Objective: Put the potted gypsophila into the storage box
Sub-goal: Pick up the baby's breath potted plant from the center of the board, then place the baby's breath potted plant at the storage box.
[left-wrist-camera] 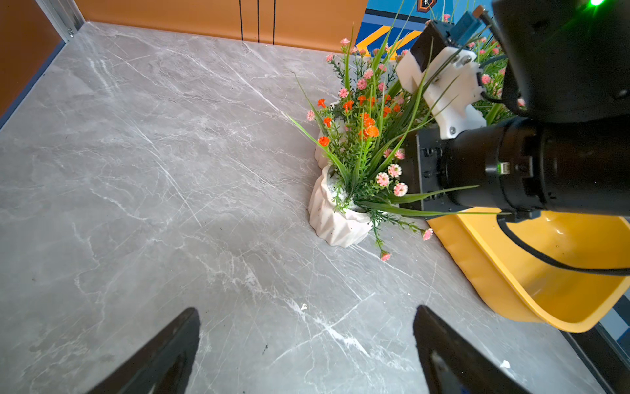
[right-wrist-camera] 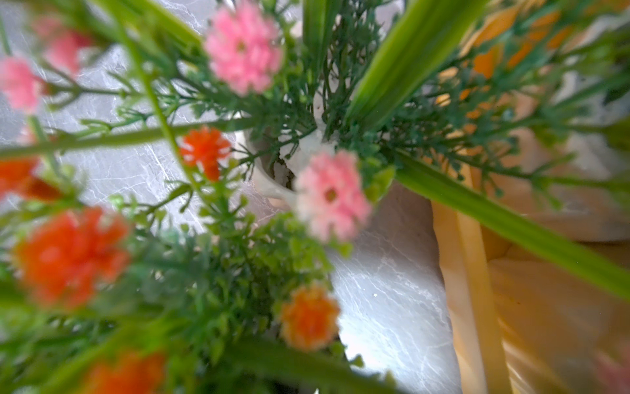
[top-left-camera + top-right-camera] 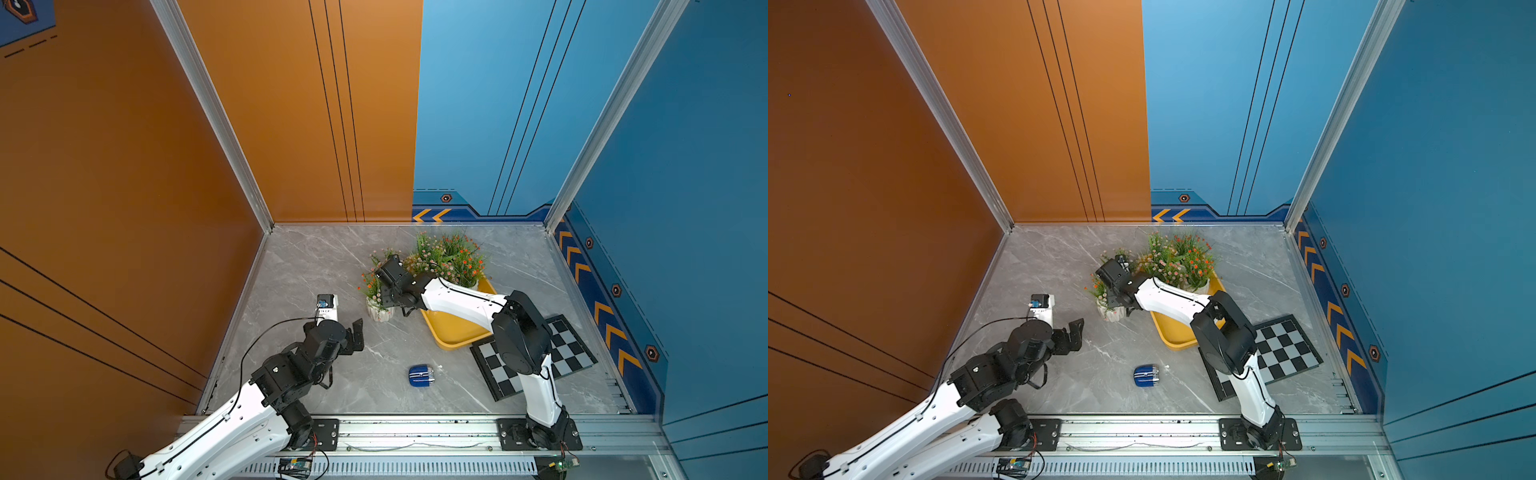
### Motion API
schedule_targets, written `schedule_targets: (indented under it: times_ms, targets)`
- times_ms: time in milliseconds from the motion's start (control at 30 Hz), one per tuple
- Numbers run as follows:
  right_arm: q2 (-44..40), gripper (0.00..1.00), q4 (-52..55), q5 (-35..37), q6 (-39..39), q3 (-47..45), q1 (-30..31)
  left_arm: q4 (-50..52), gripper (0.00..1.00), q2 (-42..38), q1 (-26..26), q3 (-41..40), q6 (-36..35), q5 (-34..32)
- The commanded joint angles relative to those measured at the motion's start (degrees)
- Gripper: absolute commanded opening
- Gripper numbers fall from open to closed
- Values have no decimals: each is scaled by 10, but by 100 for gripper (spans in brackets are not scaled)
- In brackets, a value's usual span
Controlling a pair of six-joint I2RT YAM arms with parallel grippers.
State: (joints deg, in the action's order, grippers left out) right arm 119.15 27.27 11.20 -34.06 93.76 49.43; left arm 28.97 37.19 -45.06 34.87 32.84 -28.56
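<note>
Left wrist: gypsophila (image 1: 337, 218) apart from fingers (image 1: 450, 354).

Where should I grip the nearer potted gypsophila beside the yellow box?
Probably take the white ribbed pot by its upper rim, from the yellow box side. It stands upright, foliage overhangs the rim, and the storage box crowds that flank.

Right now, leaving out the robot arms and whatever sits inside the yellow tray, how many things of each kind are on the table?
Potted plants: 2, the front pot and the rear pot
Yellow tray: 1
Checkered board: 1
Blue striped object: 1
Total: 5
</note>
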Motion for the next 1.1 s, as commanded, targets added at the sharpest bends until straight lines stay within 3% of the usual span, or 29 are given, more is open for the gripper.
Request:
schedule_targets:
  times_ms: [0,233,533,867,1067]
  targets:
    - [2,0,65,0,32,-8,-2,11,98,-3,4,-2,6,-16]
    - [-89,0,64,6,63,-18,8,11,98,-5,3,5,6,-14]
    - [-218,0,61,3,67,-97,16,11,98,-1,0,-1,18,-2]
    - [-381,0,36,-39,58,-208,20,-13,98,51,-20,30,17,-4]
    - [-485,0,61,-8,56,-258,-13,-40,98,97,-40,50,13,-2]
